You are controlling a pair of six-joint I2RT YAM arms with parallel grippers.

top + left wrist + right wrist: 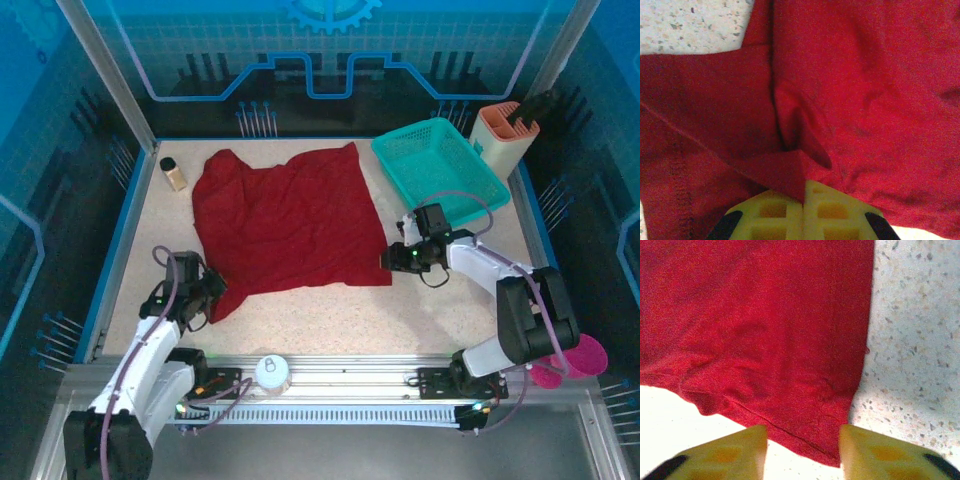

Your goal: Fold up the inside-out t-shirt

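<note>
Speckled pale bench [330, 320] runs under everything, walled in by blue panels. We see the inside-out t-shirt [285, 225] lying spread and rumpled on it, reaching from one set of fingers to the other and well beyond both. Our left fingers [775, 212] are pressed together, with a pointed fold of the red cloth caught in the seam between them. More cloth bunches just ahead of their tips, and a stitched hem runs off to their left. Our right fingers [735, 450] stand apart, low over the bench, with the shirt's corner and hem lying in the gap between them. Bare bench shows to the right of that corner. Beyond the right fingers sits a teal basket [440, 170], close to the shirt's far corner.
</note>
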